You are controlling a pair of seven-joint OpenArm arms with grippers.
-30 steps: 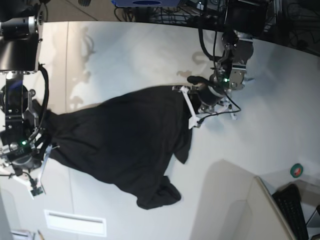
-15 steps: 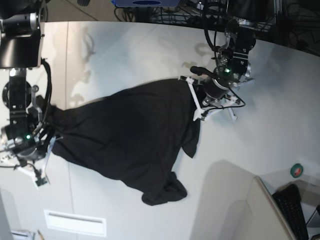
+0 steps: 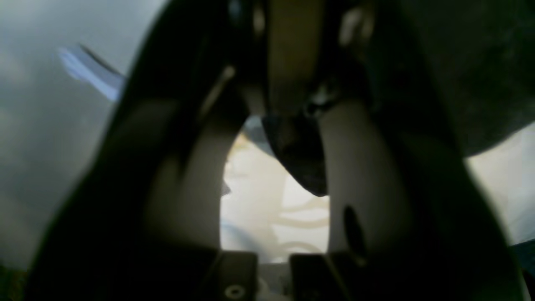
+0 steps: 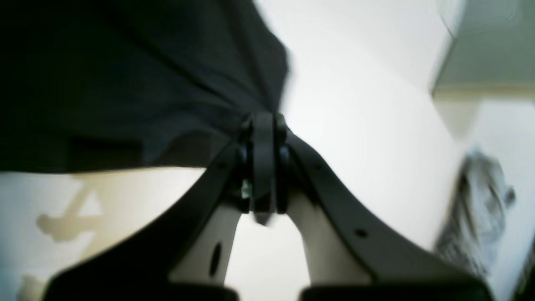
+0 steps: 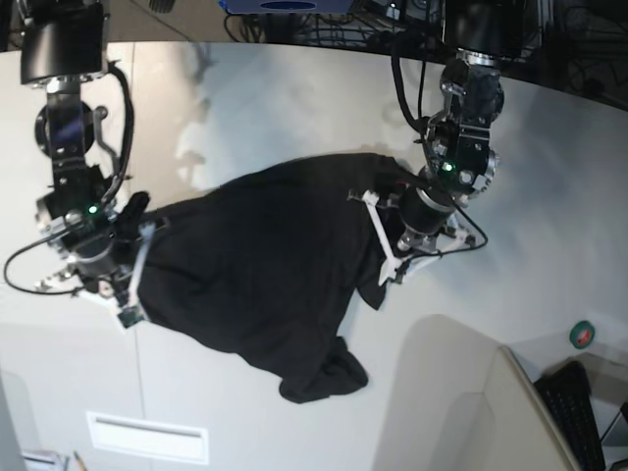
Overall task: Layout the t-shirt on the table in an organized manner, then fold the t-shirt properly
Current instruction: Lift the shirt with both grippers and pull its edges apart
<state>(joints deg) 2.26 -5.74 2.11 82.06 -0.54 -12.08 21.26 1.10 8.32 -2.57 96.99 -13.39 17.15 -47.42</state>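
Observation:
The black t-shirt [image 5: 260, 260] hangs stretched between both grippers, and its lower corner is bunched on the off-white table [image 5: 275, 108]. My left gripper [image 5: 381, 234] is shut on the shirt's right edge. In the blurred left wrist view a fold of the t-shirt [image 3: 299, 163] sits between the fingers [image 3: 363, 175] above the table [image 3: 259, 217]. My right gripper [image 5: 137, 263] is shut on the shirt's left edge. In the right wrist view its closed tips [image 4: 262, 125] pinch the t-shirt [image 4: 125, 75] above the table [image 4: 376, 104].
A white rectangular plate [image 5: 147, 437] lies near the front left. A cream raised panel [image 5: 461, 402] stands at the front right, with a green tape roll [image 5: 582, 335] and a black keyboard [image 5: 579, 412] beyond it. Cables and gear line the far edge.
My right gripper has moved toward the middle with the shirt's left edge. My left gripper has moved toward the front with the right edge. The shirt is drawn in narrower.

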